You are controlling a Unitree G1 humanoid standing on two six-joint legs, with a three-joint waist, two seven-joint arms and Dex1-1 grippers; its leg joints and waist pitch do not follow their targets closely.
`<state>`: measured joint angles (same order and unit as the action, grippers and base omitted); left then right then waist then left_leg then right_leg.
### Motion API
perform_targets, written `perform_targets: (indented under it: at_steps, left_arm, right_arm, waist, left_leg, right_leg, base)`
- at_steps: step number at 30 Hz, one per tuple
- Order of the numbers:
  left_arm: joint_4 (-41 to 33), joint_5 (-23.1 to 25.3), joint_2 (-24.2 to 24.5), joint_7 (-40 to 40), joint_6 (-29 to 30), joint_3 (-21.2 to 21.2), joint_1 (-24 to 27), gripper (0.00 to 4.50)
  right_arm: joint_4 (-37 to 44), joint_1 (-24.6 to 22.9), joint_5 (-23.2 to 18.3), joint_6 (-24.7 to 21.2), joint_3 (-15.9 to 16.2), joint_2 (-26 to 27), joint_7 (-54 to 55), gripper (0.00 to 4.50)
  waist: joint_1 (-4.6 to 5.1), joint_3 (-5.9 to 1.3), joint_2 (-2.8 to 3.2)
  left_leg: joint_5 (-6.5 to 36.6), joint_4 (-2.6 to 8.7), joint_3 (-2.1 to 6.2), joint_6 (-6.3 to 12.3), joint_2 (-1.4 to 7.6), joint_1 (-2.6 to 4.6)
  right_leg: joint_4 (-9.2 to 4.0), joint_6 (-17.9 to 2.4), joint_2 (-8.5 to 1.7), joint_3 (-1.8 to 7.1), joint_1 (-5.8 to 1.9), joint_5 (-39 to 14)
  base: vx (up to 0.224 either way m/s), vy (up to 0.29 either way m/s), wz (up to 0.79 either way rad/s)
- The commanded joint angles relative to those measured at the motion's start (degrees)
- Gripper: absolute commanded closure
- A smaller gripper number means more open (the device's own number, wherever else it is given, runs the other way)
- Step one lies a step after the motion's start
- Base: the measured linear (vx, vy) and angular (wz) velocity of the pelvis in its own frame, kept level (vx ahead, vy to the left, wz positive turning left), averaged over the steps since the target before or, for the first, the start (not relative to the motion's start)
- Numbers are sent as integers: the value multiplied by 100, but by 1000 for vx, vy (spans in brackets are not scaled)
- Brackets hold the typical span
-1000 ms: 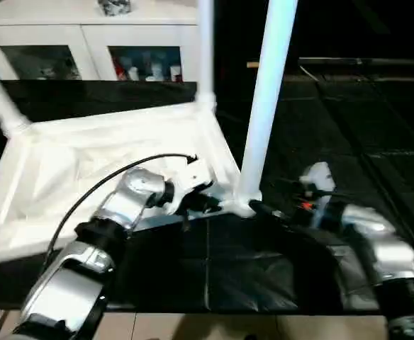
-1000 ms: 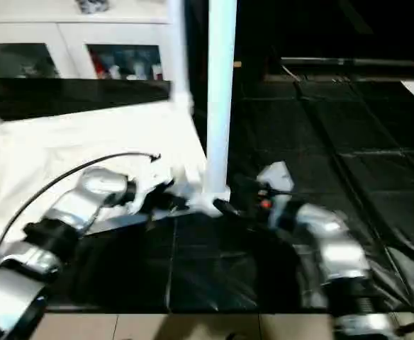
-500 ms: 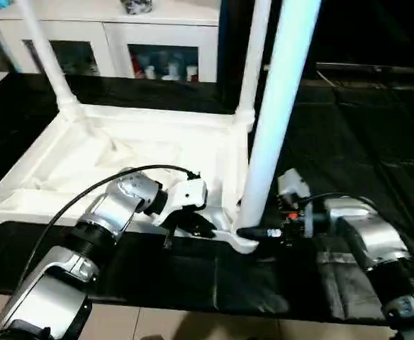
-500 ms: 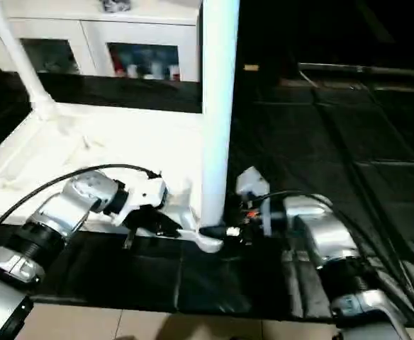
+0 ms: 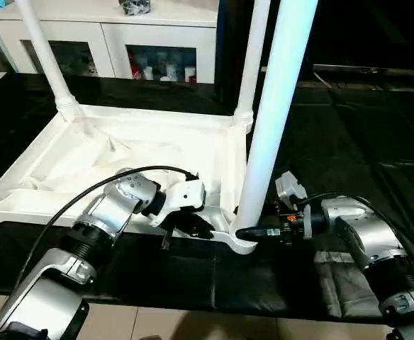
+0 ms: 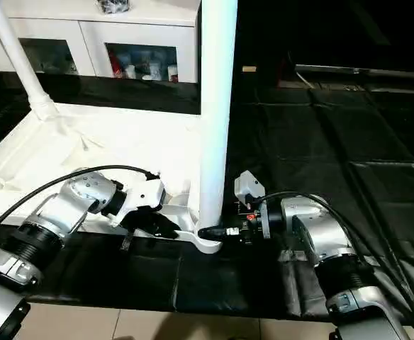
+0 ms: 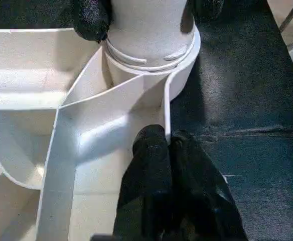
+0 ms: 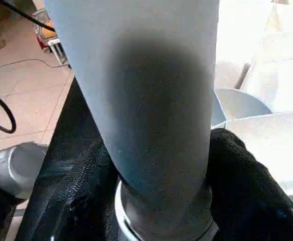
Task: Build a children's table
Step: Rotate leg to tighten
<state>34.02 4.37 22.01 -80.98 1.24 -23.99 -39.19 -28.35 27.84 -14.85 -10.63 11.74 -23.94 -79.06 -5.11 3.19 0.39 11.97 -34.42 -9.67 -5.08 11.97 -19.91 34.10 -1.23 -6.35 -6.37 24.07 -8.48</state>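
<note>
The white table top point(image 5: 122, 152) lies upside down on a black mat. Three white legs stand up from its corners: far left point(image 5: 44, 57), far right point(image 5: 249, 64) and near right point(image 5: 271, 120). My right gripper point(image 5: 246, 232) reaches in from the right, and its fingers point(image 7: 91, 20) press both sides of the near right leg point(image 8: 151, 100) just above the corner socket point(image 7: 151, 65). My left gripper point(image 7: 166, 145) is shut on the top's thin rim wall beside that same corner point(image 5: 196, 227).
A white glass-door cabinet point(image 5: 157, 42) stands behind the table top. The black mat point(image 5: 349, 142) stretches away to the right. Light floor tiles point(image 5: 193, 326) show at the mat's near edge. A black cable point(image 5: 86, 195) loops over my left forearm.
The camera has tilted and steadied. My right gripper's fingers have closed in around the base of the near right leg. My left gripper keeps its hold on the rim.
</note>
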Motion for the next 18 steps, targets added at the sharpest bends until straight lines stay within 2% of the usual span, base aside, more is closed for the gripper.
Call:
perform_targets:
  at_steps: [1, 2, 3, 4, 5, 6, 7, 8, 9, 10, 11, 12, 13, 14, 15, 16, 17, 18]
  left_arm:
    - [46, 147, -11, -92, 1, -226, 57, 450]
    - [64, 149, -19, -66, 12, -219, 49, 450]
    - [98, 152, -36, -14, 39, -203, 33, 450]
    - [114, 147, -58, 40, 79, -180, 23, 450]
    - [145, 139, -105, 135, 153, -140, 3, 450]
    - [156, 134, -127, 181, 190, -120, -4, 450]
    - [192, 129, -181, 302, 260, -77, -21, 450]
    - [213, 128, -212, 372, 295, -55, -29, 450]
    - [226, 123, -242, 446, 333, -29, -32, 450]
    - [231, 115, -269, 508, 372, -4, -31, 450]
    - [230, 106, -310, 615, 453, 36, -28, 450]
    - [222, 100, -337, 695, 513, 66, -26, 450]
    - [214, 93, -382, 818, 612, 110, -29, 450]
    - [200, 71, -489, 1070, 831, 207, -48, 450]
    - [199, 69, -501, 1097, 854, 217, -51, 450]
    - [201, 70, -520, 1143, 888, 234, -56, 450]
    - [216, 82, -612, 1359, 1029, 300, -83, 450]
    - [233, 98, -696, 1560, 1147, 353, -109, 450]
  right_arm:
    - [-58, 64, -56, -147, 33, -8, -145, 227]
    - [-45, 51, -57, -152, 32, -3, -142, 230]
    - [-17, 25, -57, -163, 28, 8, -137, 230]
    - [31, -14, -74, -188, 16, 27, -107, 232]
    - [127, -89, -116, -242, -8, 65, -35, 232]
    - [180, -131, -138, -270, -20, 86, 4, 232]
    - [271, -223, -140, -302, -56, 160, 203, 233]
    - [313, -273, -127, -309, -78, 207, 342, 234]
    - [363, -334, -107, -308, -93, 264, 493, 234]
    - [407, -392, -76, -294, -99, 316, 634, 235]
    - [457, -476, 7, -307, -106, 412, 933, 236]
    - [491, -531, 65, -295, -118, 491, 1149, 237]
    - [539, -607, 125, -268, -145, 617, 1441, 241]
    - [586, -673, 222, -414, -221, 897, 2063, 243]
    - [591, -679, 232, -431, -229, 927, 2128, 243]
    - [604, -689, 243, -457, -239, 976, 2218, 247]
    - [597, -703, 302, -543, -296, 1201, 2643, 248]
    - [552, -698, 356, -589, -353, 1409, 3028, 248]
  waist:
    - [2, -428, -80]
    - [-2, -428, -40]
    - [4, -432, -65]
    - [1, -432, -24]
    - [9, -437, -52]
    - [5, -436, -53]
    - [6, -436, -30]
    - [1, -433, -47]
    - [4, -432, -11]
    - [20, -426, -25]
    - [34, -396, -27]
    - [46, -384, -36]
    - [70, -360, -40]
    - [97, -344, -73]
    - [126, -320, -57]
    - [181, -310, -47]
    - [244, -312, -72]
    - [288, -310, -22]
  left_leg:
    - [678, 391, -52, 413, 103, -48]
    - [698, 393, -48, 402, 103, -42]
    - [727, 390, -52, 393, 101, -37]
    - [737, 392, -48, 384, 101, -34]
    - [720, 390, -49, 388, 100, -39]
    - [693, 391, -51, 391, 101, -38]
    - [676, 388, -56, 394, 100, -30]
    - [704, 392, -53, 384, 99, -29]
    - [729, 397, -44, 367, 96, -35]
    - [762, 403, -46, 357, 95, -43]
    - [1035, 419, -51, 288, 78, -13]
    - [1144, 428, -48, 253, 71, -9]
    - [1290, 450, -24, 174, 62, -13]
    - [1458, 449, -17, 136, 39, 18]
    - [1537, 455, -10, 93, 33, 26]
    - [1762, 434, 12, 36, 2, 70]
    - [1823, 432, 41, 31, -15, 34]
    - [1910, 443, 52, 25, 0, 63]
  right_leg:
    - [-336, -1209, -211, 278, -404, -1517]
    - [-336, -1214, -211, 278, -401, -1525]
    - [-344, -1209, -205, 277, -401, -1520]
    - [-342, -1219, -204, 277, -400, -1516]
    - [-342, -1211, -200, 275, -408, -1490]
    - [-340, -1212, -196, 278, -410, -1463]
    - [-345, -1236, -191, 281, -399, -1405]
    - [-348, -1236, -196, 281, -403, -1434]
    - [-344, -1224, -198, 278, -410, -1475]
    - [-362, -1196, -196, 278, -410, -1538]
    - [-435, -1055, -194, 267, -382, -2018]
    - [-460, -978, -194, 259, -386, -2243]
    - [-496, -800, -193, 247, -389, -2631]
    - [-568, -602, -202, 229, -365, -3083]
    - [-583, -521, -195, 221, -350, -3288]
    - [-665, -339, -202, 162, -315, -3741]
    - [-705, -156, -198, 119, -349, -3963]
    - [-745, -121, -202, 92, -318, -3974]
  base:
    - [0, 0, 0]
    - [0, 0, 0]
    - [0, 0, 0]
    - [0, 0, 0]
    - [0, 0, 0]
    - [0, 0, 0]
    - [0, 0, 0]
    - [0, 0, 0]
    - [0, 0, 0]
    - [0, 0, 0]
    - [0, 0, 0]
    - [0, 0, 0]
    - [0, 0, 0]
    - [0, 0, 0]
    - [0, 0, 0]
    - [0, 0, 0]
    - [0, 0, 0]
    - [0, 0, 0]
